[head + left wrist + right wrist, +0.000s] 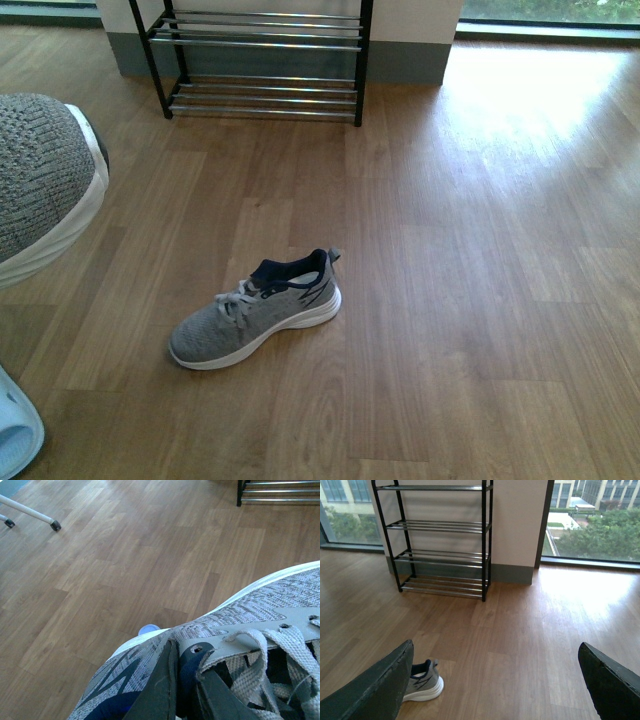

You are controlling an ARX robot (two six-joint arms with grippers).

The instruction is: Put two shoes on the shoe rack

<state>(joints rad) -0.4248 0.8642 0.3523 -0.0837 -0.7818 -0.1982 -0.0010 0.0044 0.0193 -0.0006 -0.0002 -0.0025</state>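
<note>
One grey knit shoe [258, 311] lies on the wooden floor in the middle of the front view, toe toward the lower left. Its heel also shows in the right wrist view [423, 682]. My left gripper [181, 682] is shut on the other shoe [255, 617], clamping its navy collar by the lace eyelets; that shoe's toe fills the left edge of the front view [45, 180], held off the floor. The shoe rack [262, 60] stands at the far wall, its chrome tiers bare. My right gripper [495, 680] is open and empty above the floor, facing the rack [440, 535].
A pale blue slipper [15, 430] lies at the front view's lower left corner. A white wheeled leg [30, 512] shows in the left wrist view. Large windows [595, 520] flank the wall behind the rack.
</note>
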